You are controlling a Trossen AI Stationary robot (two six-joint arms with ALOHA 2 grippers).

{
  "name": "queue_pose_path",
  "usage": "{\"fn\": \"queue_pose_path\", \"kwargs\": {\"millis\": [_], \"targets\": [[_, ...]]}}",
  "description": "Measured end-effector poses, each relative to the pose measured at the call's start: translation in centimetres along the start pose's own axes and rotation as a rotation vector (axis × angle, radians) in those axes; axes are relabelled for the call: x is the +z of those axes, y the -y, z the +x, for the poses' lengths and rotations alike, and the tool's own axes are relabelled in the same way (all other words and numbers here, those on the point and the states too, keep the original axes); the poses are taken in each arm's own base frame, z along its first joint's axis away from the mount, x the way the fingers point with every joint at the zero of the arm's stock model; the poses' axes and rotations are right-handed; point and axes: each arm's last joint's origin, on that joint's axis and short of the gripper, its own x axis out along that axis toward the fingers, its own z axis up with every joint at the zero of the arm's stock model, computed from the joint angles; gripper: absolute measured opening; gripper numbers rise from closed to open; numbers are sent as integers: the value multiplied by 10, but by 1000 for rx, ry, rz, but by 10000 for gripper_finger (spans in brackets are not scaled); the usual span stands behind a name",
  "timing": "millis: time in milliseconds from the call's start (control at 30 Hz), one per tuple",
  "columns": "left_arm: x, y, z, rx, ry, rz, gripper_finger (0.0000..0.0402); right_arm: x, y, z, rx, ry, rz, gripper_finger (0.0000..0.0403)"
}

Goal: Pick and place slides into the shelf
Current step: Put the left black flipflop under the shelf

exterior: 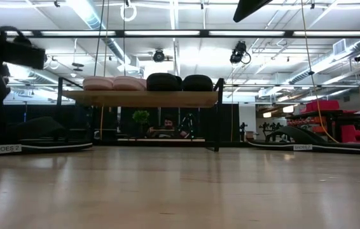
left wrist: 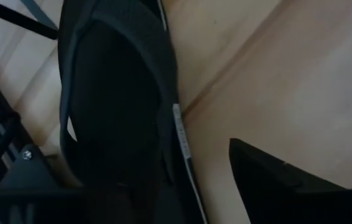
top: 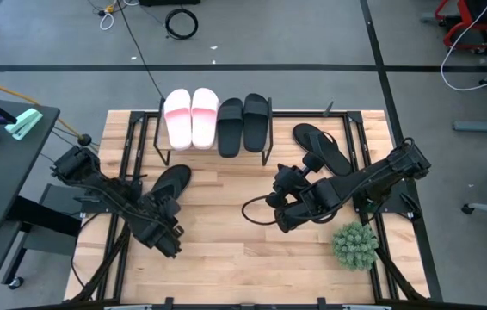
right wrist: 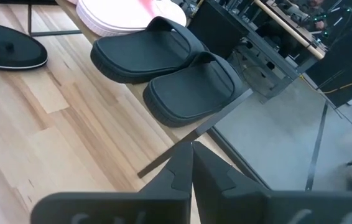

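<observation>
**Slides: four shelved, two loose on the tabletop**

Pink pair (top: 191,118) and black broad-band pair (top: 244,124): on the shelf (top: 271,143) at 12 o'clock, side by side, toes outward, so I count them placed. Thong flip-flop (top: 169,182): flat on the tabletop (top: 226,250) at 9 o'clock, under my left gripper (top: 163,209), jaws released. Second flip-flop (top: 321,145): at 2 o'clock. Right gripper (top: 285,207): beside it, jaws clenched, empty. Plant ball (top: 354,245): 4 o'clock.
</observation>
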Motion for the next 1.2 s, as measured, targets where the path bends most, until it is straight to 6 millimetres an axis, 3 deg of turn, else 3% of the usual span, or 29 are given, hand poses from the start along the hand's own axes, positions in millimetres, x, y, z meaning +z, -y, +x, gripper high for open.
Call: {"fn": "queue_pose_path", "kwargs": {"millis": [167, 367, 667, 800, 1000, 1200], "targets": [[-5, -3, 16, 1, -3, -11, 195, 1, 1, 2, -6, -3, 4, 12], [-5, -3, 16, -7, 18, -15, 156, 2, 2, 5, -15, -7, 9, 11], [7, 2, 21, -39, 94, -85, 15, 5, 6, 14, -41, -20, 24, 13], [27, 6, 27, -70, 183, -195, 15, 6, 8, 18, -53, -27, 25, 12], [67, 12, 41, -152, 245, -133, 8, 8, 12, 25, -72, -38, 11, 12], [117, 1, 60, -165, 347, -170, 5, 9, 13, 28, -82, -44, 10, 12]]}}
